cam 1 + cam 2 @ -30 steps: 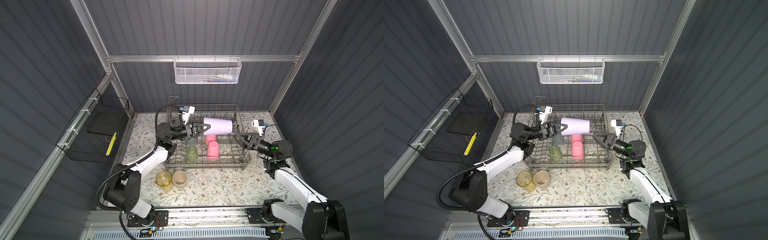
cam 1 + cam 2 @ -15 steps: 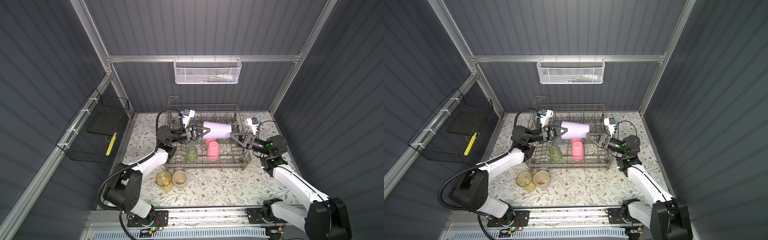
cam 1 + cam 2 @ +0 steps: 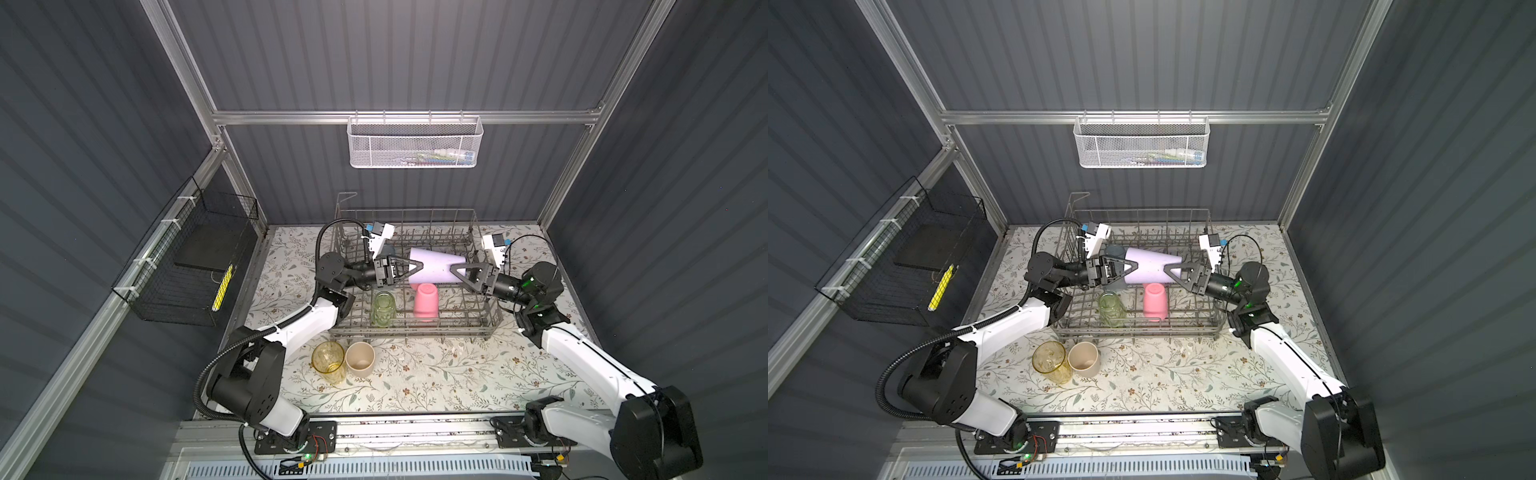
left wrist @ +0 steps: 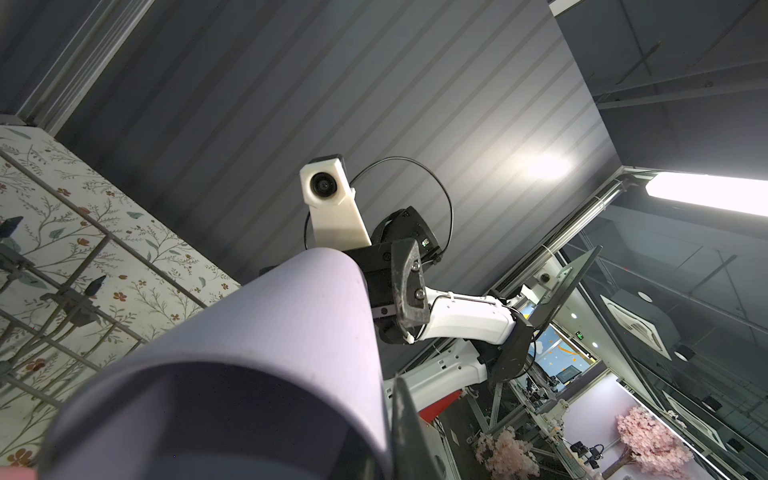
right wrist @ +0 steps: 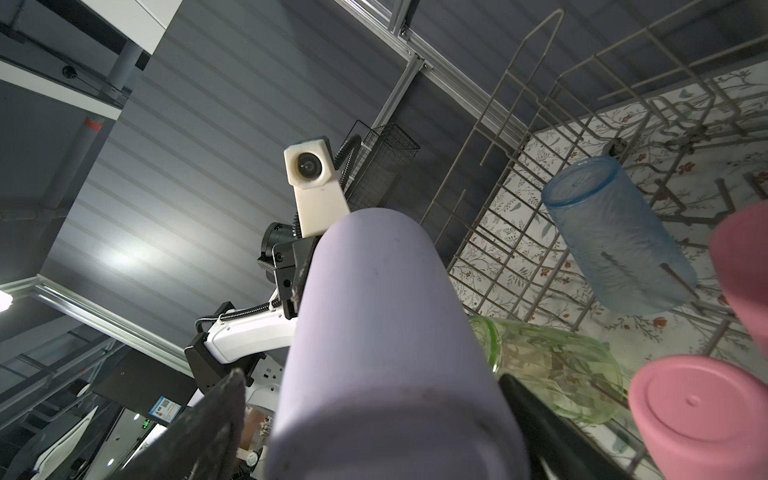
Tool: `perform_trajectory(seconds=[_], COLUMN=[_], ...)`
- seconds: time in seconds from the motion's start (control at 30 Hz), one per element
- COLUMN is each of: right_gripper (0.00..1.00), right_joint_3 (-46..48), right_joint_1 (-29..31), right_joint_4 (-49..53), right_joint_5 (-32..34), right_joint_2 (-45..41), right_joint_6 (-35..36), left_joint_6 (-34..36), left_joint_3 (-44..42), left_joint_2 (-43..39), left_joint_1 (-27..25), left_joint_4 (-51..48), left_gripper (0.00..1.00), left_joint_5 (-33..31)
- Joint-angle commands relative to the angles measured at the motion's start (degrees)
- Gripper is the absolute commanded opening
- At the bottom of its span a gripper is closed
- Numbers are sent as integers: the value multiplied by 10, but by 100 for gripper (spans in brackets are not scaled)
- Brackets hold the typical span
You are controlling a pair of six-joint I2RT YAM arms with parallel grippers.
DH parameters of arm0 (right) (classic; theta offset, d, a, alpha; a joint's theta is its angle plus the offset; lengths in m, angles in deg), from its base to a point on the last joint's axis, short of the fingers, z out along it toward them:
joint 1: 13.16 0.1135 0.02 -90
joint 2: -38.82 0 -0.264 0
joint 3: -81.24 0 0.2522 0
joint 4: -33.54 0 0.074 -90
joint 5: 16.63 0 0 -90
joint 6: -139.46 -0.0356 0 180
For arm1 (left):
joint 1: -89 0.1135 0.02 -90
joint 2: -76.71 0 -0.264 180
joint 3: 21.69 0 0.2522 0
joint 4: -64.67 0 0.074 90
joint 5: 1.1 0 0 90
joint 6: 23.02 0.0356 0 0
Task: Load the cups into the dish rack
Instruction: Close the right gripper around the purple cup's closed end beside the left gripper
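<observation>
Holding the opaque lavender tumbler (image 3: 436,269) level above the grey wire dish rack (image 3: 440,329), I had the left hand (image 3: 415,266) pressed together on the cup's wall at its mouth end, as the left wrist view showed. The right hand (image 3: 457,275) stood spread wide to either side of the closed base. Whether its pads (image 5: 216,419) touched the wall, I could not tell.

I read this as a mid-air handover. A rim pinch leaves the mouth facing the wrist, while a grasp across the body would probably let the other arm tip the cup mouth-down over the dark-tipped tines (image 4: 97,284).

Four cups sat in the rack below. A clear green tumbler (image 3: 383,308) and a pink tumbler (image 3: 426,302) were upended, presumably to drain. A second pink tumbler (image 5: 744,270) stood behind, and a translucent blue-grey tumbler (image 5: 615,237) leaned base-up toward the far-left corner.

A clear yellow tumbler (image 3: 328,362) and a beige tumbler (image 3: 360,360) waited mouth-up, side by side, on the floral worktop (image 3: 449,374) just in front of the rack, not yet loaded.
</observation>
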Motion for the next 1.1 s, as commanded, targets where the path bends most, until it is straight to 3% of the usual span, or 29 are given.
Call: perform_trajectory(seconds=[0.0, 0.33, 0.7, 1.07], right_gripper=[91, 82, 55, 45], right_joint_3=[-22, -33, -32, -24], right_joint_1=[5, 25, 26, 21], right_joint_4=[2, 9, 9, 54], right_joint_5=[6, 8, 13, 28], right_joint_2=[3, 20, 18, -13], right_joint_6=[11, 16, 16, 46], left_joint_6=[33, 57, 75, 117], left_joint_3=[-5, -3, -14, -22], left_joint_2=[-23, -32, -46, -87], left_joint_1=[-5, -8, -8, -7], left_joint_4=[-18, -50, -69, -116], left_gripper=[10, 10, 13, 41], left_joint_5=[13, 16, 16, 3])
